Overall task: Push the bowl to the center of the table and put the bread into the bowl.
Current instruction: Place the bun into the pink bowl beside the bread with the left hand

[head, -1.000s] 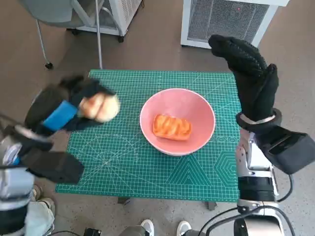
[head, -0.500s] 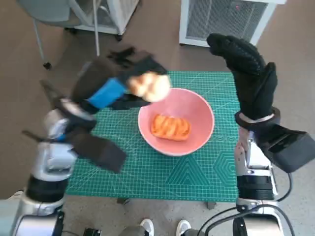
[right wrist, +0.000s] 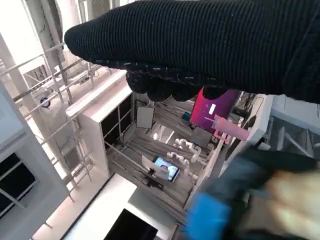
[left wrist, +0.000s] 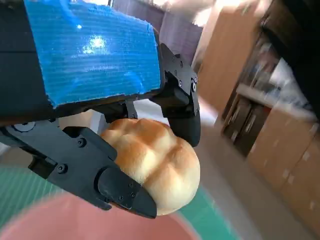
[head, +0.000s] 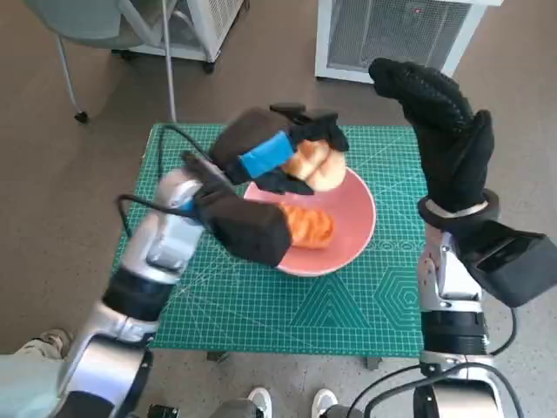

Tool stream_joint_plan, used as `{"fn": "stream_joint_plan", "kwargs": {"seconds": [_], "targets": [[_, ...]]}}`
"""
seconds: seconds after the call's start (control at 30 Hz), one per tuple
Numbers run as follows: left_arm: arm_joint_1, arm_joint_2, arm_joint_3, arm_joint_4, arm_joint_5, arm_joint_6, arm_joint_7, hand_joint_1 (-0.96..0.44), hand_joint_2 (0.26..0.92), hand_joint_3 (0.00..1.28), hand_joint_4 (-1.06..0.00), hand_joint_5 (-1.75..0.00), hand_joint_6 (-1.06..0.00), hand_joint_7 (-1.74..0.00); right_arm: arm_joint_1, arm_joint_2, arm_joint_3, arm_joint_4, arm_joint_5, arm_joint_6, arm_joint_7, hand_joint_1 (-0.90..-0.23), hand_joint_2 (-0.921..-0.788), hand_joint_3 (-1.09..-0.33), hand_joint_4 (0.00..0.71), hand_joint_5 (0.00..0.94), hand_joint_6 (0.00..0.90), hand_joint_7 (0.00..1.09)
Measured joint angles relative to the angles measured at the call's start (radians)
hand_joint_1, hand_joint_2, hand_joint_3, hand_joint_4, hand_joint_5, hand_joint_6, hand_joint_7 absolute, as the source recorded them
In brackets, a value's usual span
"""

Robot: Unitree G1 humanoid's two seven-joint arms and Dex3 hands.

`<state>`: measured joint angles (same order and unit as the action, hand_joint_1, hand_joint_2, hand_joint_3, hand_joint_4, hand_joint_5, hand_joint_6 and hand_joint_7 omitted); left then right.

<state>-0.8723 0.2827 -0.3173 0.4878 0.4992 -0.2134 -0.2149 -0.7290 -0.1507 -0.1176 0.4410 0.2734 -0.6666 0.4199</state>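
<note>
A pink bowl (head: 352, 228) sits near the middle of the green cutting mat (head: 261, 305), with an orange glazed bread (head: 311, 228) lying inside it. My left hand (head: 271, 155) hovers over the bowl's far rim and grips a round pale bun (head: 318, 165). In the left wrist view the bun (left wrist: 155, 167) is pinched between black fingers (left wrist: 120, 192), with the pink bowl (left wrist: 60, 222) blurred beneath. My right hand (head: 439, 131) is raised above the mat's right edge, fingers together and curled, holding nothing.
A white grilled appliance (head: 400, 35) stands on the floor beyond the table. A chair's legs (head: 74, 78) and a white unit (head: 204, 26) are at the far left. A person's shoes (head: 291, 405) show at the table's near edge.
My left hand has carried the bun from above the mat's left side rightward to over the bowl's far rim. The right hand and the bowl have stayed put.
</note>
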Motion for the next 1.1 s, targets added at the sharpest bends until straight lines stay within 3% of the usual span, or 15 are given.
{"fn": "stream_joint_plan", "kwargs": {"seconds": [0.07, 0.13, 0.2, 0.27, 0.33, 0.5, 0.67, 1.1], "targets": [[0.000, -0.007, -0.010, 0.020, 0.000, 0.015, -0.020, 0.00, 0.921, 0.20, -0.58, -1.27, -0.43, -1.37, 0.000, 0.000, 0.000, 0.000, -0.001, -0.003, 0.000, -0.713, -0.921, -0.889, 0.264, 0.016, -0.001, 0.69], [0.000, -0.011, -0.019, 0.029, 0.001, 0.031, -0.040, -0.10, 0.878, 0.15, -0.36, -0.69, -0.31, -0.80, 0.000, 0.000, 0.000, 0.000, -0.002, -0.006, 0.000, -0.713, -0.921, -0.889, 0.264, 0.016, -0.001, 0.69], [0.000, -0.011, -0.028, 0.027, 0.005, 0.059, -0.068, -0.20, 0.878, 0.10, -0.27, -0.36, -0.27, -0.50, 0.000, -0.001, -0.001, 0.000, -0.002, -0.007, 0.000, -0.713, -0.921, -0.890, 0.264, 0.016, -0.001, 0.69], [0.001, -0.009, -0.033, 0.016, 0.009, 0.086, -0.093, -0.33, 0.888, 0.05, -0.20, -0.15, -0.25, -0.28, 0.000, -0.002, -0.001, 0.001, -0.003, -0.008, 0.000, -0.712, -0.921, -0.891, 0.264, 0.016, -0.001, 0.69], [0.003, -0.005, -0.035, -0.001, 0.011, 0.104, -0.109, -0.41, 0.899, 0.04, -0.16, -0.08, -0.24, -0.20, 0.000, -0.003, -0.002, 0.001, -0.004, -0.010, -0.001, -0.711, -0.921, -0.893, 0.263, 0.016, -0.001, 0.69], [0.010, 0.008, -0.021, -0.047, -0.008, 0.112, -0.131, -0.50, 0.917, 0.07, -0.10, -0.01, -0.23, -0.12, 0.000, -0.003, -0.003, 0.006, -0.004, -0.013, -0.003, -0.711, -0.921, -0.895, 0.263, 0.016, -0.001, 0.69], [0.023, 0.014, 0.044, -0.072, -0.117, 0.112, -0.178, -0.54, 0.920, 0.19, -0.04, 0.00, -0.19, -0.08, 0.000, -0.003, -0.003, 0.008, -0.005, -0.014, -0.004, -0.711, -0.921, -0.895, 0.263, 0.017, -0.001, 0.69], [0.108, 0.020, 0.300, -0.114, -0.505, 0.065, -0.273, -0.68, 0.921, 0.45, -0.07, -0.02, -0.19, -0.07, 0.000, -0.004, -0.004, 0.001, -0.007, -0.014, -0.024, -0.707, -0.921, -0.892, 0.270, 0.021, -0.001, 0.71]]}}
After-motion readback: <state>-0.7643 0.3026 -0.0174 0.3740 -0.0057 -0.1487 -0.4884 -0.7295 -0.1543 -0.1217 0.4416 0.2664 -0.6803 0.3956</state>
